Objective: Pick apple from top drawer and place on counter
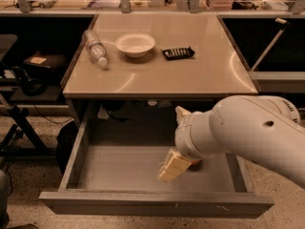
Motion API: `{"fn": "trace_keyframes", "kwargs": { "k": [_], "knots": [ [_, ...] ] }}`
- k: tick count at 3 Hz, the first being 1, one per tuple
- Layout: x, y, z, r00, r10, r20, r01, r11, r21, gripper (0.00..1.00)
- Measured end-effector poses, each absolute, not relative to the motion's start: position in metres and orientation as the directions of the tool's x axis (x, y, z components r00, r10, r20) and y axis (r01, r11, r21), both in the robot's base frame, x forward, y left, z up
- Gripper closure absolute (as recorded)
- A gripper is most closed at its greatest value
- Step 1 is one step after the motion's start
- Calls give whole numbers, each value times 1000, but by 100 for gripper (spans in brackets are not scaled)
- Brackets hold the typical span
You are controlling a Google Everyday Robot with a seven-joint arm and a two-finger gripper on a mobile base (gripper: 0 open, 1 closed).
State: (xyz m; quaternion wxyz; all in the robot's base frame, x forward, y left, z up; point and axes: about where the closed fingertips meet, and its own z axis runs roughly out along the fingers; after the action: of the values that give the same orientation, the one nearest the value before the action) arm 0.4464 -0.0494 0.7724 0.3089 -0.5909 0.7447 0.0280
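Note:
The top drawer (143, 202) is pulled out wide under the counter (190, 73), and its grey floor is bare on the left. My gripper (177, 140) reaches down into the drawer's right half, open, with one beige finger (172, 166) low and the other (181, 112) higher up. A small reddish patch (196, 162) shows just right of the lower finger, at the edge of my wrist; it looks like the apple, mostly hidden behind my arm. I cannot tell whether the gripper touches it.
On the counter stand a white bowl (135, 44), a clear plastic bottle (96, 48) lying on its side, and a black flat object (177, 53). Dark shelves flank the table on both sides. A black bag (66, 144) sits on the floor left of the drawer.

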Motion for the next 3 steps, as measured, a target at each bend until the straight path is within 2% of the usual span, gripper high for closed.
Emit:
{"fn": "trace_keyframes", "kwargs": {
  "k": [2,3],
  "knots": [
    [455,-55,772,-121,-878,-463,-887,305,-347,0],
    [502,-61,802,-137,-890,-435,-836,339,-432,0]
  ]
}}
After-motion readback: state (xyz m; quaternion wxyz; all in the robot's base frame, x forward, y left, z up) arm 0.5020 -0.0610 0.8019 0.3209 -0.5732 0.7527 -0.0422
